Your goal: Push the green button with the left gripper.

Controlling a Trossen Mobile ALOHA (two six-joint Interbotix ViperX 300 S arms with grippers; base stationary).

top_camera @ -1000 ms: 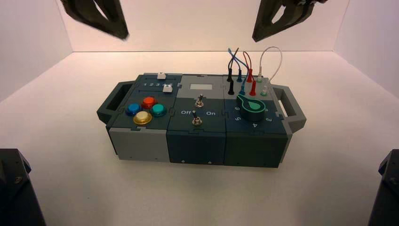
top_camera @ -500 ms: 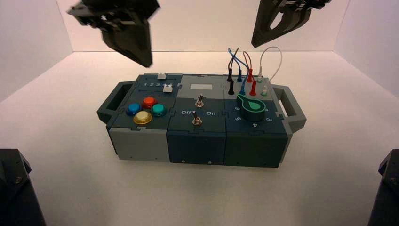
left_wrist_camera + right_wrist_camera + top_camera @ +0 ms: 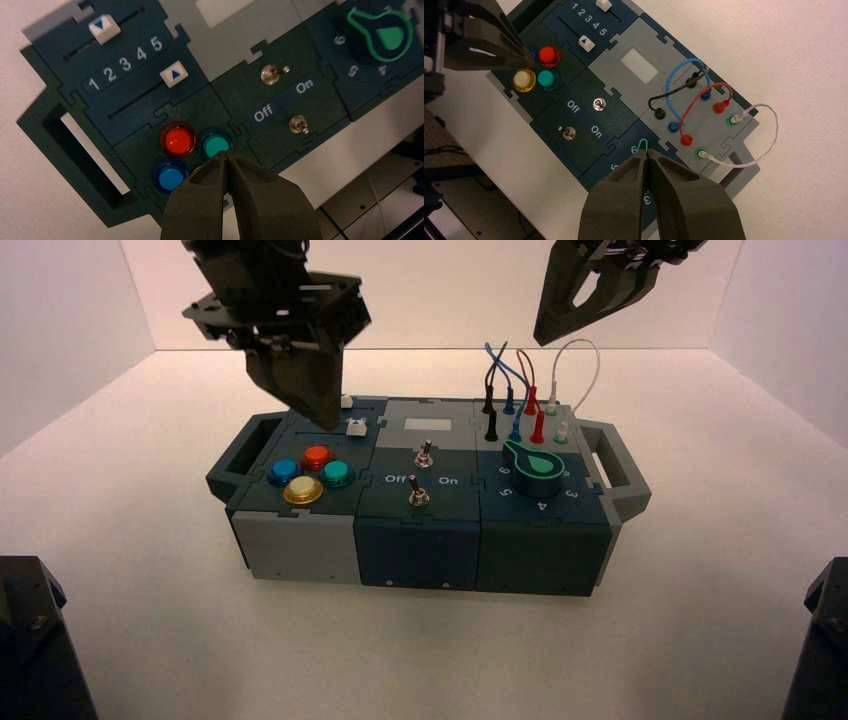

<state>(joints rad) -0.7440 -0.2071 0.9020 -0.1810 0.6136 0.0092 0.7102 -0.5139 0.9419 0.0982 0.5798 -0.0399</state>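
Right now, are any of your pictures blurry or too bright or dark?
High view: bright back wall, dim corners, dark left gripper with little detail; left wrist view: the black knob looks a bit blurry, a shiny spot on the red button; right wrist view: wires look clear.

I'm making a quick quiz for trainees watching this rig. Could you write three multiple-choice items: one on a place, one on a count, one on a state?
1. Where is the green button?
A) Among the wires
B) Right of the yellow and blue buttons
C) On a handle

2. How many toggle switches does the box bear?
A) Two
B) Four
C) Five

3. How are the left gripper's fingers?
A) Wide apart
B) Round a wire
C) Shut

Key:
1 B: the high view shows the green button right of the blue and yellow buttons.
2 A: two metal toggle switches stand by "Off" and "On".
3 C: the left gripper's fingers meet at the tips.
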